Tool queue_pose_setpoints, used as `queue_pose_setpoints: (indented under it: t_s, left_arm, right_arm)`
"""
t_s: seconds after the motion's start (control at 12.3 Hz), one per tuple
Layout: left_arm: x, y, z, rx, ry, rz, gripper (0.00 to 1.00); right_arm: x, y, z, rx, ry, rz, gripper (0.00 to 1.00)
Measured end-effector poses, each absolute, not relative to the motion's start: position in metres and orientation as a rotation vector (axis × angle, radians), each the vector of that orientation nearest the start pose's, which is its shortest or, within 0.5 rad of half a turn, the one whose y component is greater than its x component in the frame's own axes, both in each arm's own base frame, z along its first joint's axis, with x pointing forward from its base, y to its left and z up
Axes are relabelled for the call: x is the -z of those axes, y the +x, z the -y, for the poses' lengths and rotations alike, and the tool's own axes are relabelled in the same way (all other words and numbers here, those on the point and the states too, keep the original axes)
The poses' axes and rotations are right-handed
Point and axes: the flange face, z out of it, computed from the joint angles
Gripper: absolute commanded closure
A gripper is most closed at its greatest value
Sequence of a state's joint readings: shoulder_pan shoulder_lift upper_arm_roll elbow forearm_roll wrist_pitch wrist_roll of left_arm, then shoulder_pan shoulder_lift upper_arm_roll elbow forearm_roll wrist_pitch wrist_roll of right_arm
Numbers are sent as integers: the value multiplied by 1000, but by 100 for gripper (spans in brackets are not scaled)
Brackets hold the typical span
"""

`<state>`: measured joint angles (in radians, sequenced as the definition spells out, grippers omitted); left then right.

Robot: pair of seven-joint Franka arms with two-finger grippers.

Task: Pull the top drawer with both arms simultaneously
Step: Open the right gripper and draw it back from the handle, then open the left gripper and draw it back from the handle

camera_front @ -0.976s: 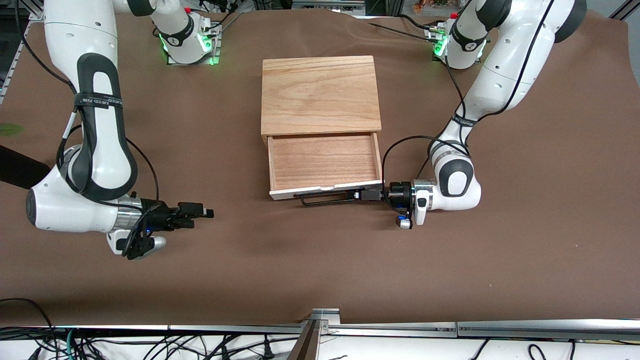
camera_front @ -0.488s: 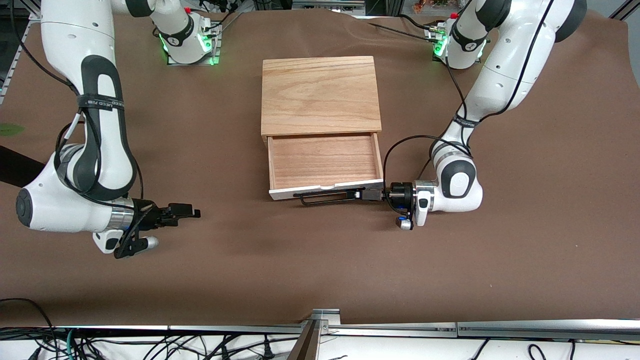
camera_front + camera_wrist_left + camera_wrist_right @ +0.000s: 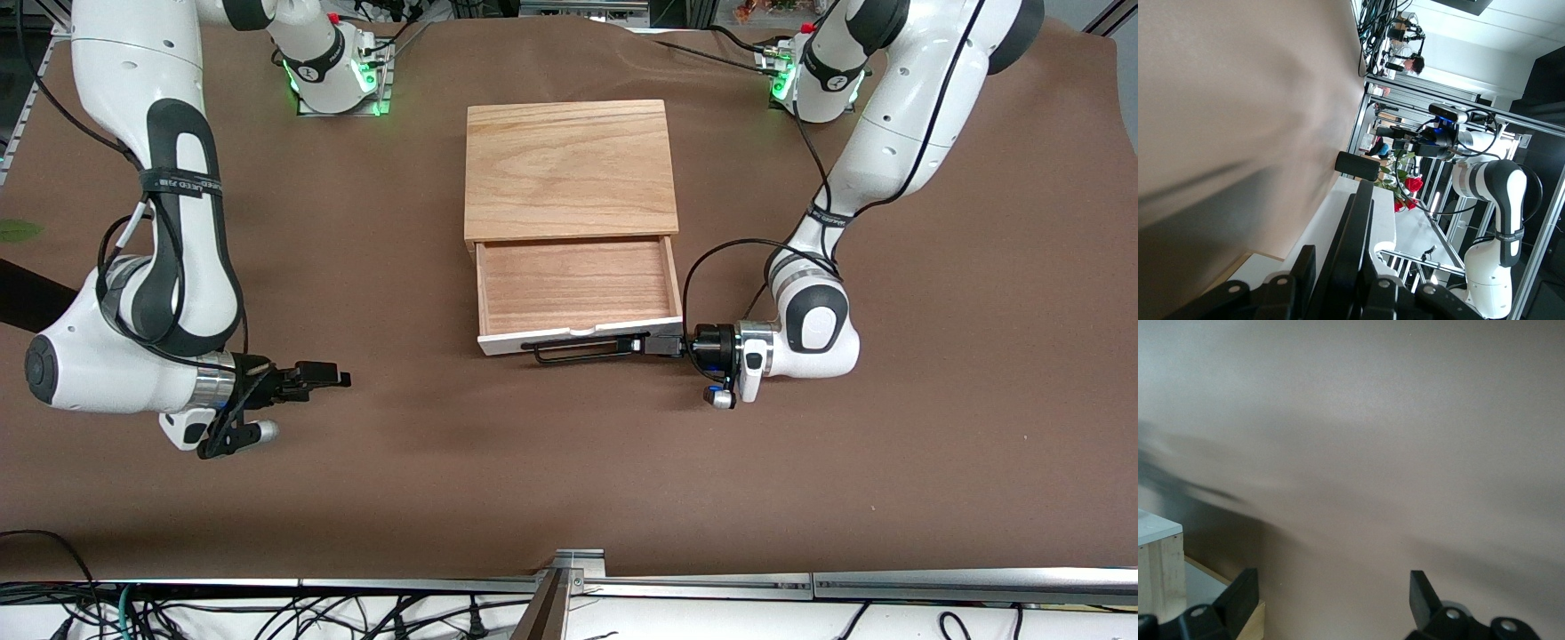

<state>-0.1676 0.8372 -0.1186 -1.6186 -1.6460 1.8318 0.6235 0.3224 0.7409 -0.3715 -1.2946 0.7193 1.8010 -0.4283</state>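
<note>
The top drawer (image 3: 578,286) stands pulled out of the cabinet toward the front camera, its reddish-brown tray bare and its white face panel (image 3: 1328,227) nearest that camera. My left gripper (image 3: 638,345) is shut on the left-arm end of the long black wire handle (image 3: 573,354); in the left wrist view the handle bar (image 3: 1353,240) runs between its fingers. My right gripper (image 3: 340,377) hangs open well above the bare cloth toward the right arm's end of the table, well apart from the drawer. Its fingers (image 3: 1241,588) hold nothing.
The cabinet's light oak lid (image 3: 569,169) lies just above the drawer at mid table. A brown cloth (image 3: 569,462) covers the table. An aluminium rail (image 3: 569,578) and loose cables run along the edge nearest the front camera. A corner of the wooden unit (image 3: 1157,553) shows beside the right gripper.
The right arm has drawn back toward its own end of the table, its open gripper moving away from the drawer. The left gripper keeps its hold on the handle; the drawer has barely shifted.
</note>
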Motion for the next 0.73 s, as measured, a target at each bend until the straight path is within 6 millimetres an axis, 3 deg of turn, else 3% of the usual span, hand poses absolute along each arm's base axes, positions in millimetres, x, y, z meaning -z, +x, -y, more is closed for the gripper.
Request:
queue_pose_setpoints:
  t_s: [0.33,0.73]
  left_arm:
    - [-180,643,245,229,1580,-293,0]
    - [-187,645,246,227,1571,-297,0]
  right_arm:
    - [-318,722,-84,-99,-2670,286,0]
    - [-318,722,-78,-108,-2687,241,0]
